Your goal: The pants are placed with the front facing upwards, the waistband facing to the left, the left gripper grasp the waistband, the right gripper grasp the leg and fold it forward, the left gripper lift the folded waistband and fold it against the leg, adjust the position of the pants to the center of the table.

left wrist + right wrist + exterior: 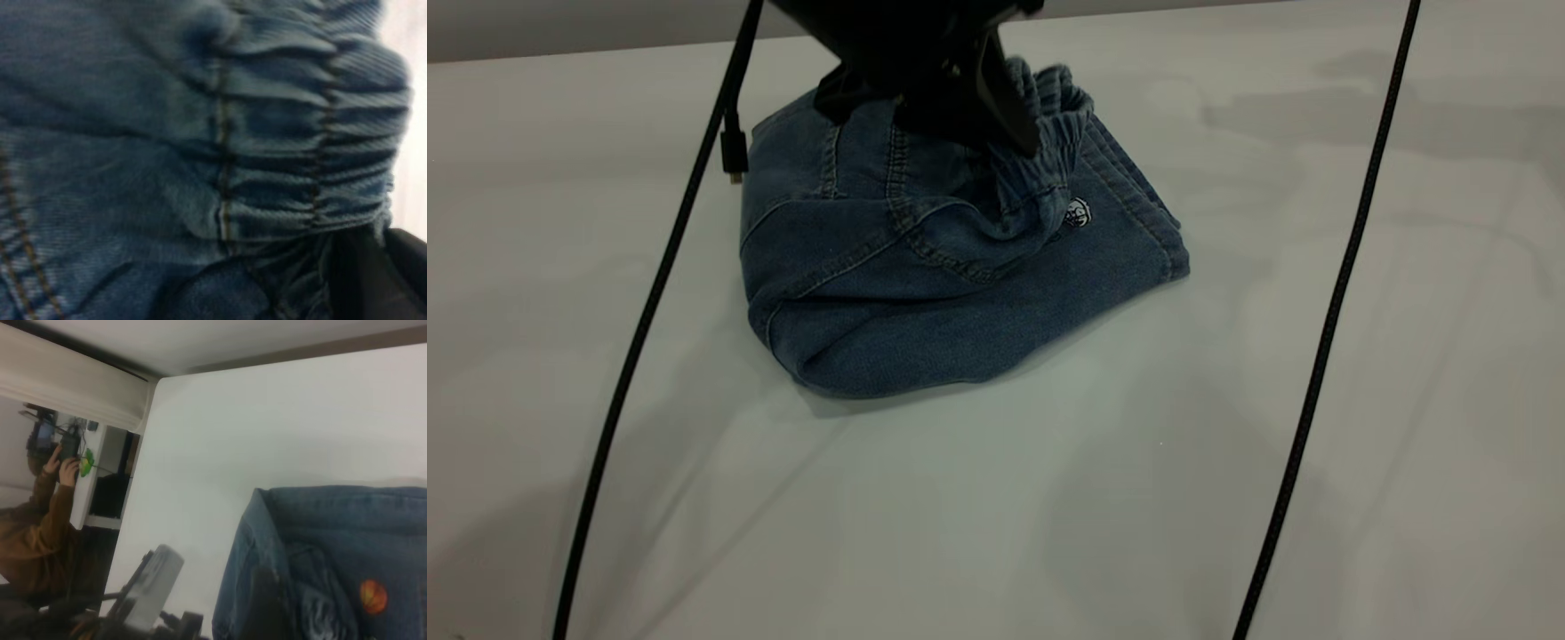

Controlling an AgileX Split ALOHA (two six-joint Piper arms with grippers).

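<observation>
The blue denim pants [925, 293] lie folded in a bundle on the white table [1049, 498]. The ruched waistband [1049, 124] is bunched up at the far side of the bundle. My left gripper [1009, 116] comes down from the top edge of the exterior view and is shut on the waistband. The left wrist view is filled by the waistband [300, 147], with one black finger [373, 280] beside it. In the right wrist view, the leg [347, 547] shows an orange ball print [373, 596]. My right gripper [261, 607] shows as a dark shape in front of its denim, held clear above the table.
Two black cables [649, 302] [1334, 302] hang across the exterior view, the left one with a plug [734, 156] near the pants. A person [47, 520] stands beyond the table's far corner. Bare tabletop lies in front of and beside the pants.
</observation>
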